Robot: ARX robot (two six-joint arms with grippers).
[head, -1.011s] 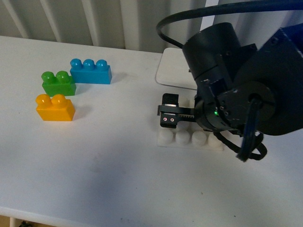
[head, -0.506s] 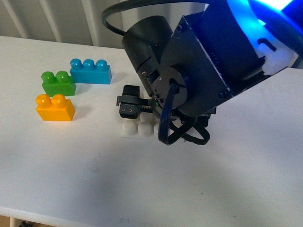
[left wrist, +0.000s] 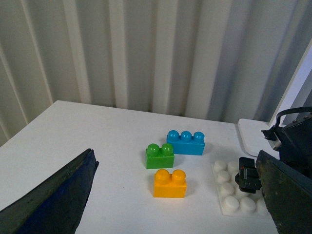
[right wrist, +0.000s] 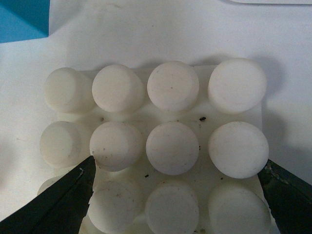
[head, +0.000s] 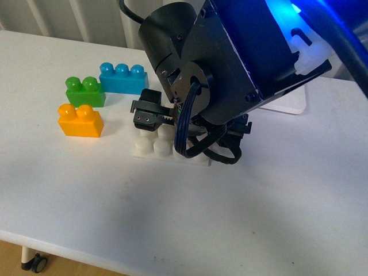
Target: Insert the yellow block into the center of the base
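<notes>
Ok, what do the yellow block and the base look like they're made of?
The yellow block looks like moulded plastic, orange-yellow, smooth with a slight sheen: soft highlights sit on its two rounded studs. The base also looks like plastic, but white and matte: the right wrist view shows dull stud tops with small dark specks, no gloss.

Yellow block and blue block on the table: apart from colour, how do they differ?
The yellow block has two round studs on top, while the blue block has three. The blue block is also longer than the yellow block. The yellow block lies nearer the robot, and the blue block lies further back, beside a green block. Both sit studs up on the white table.
</notes>
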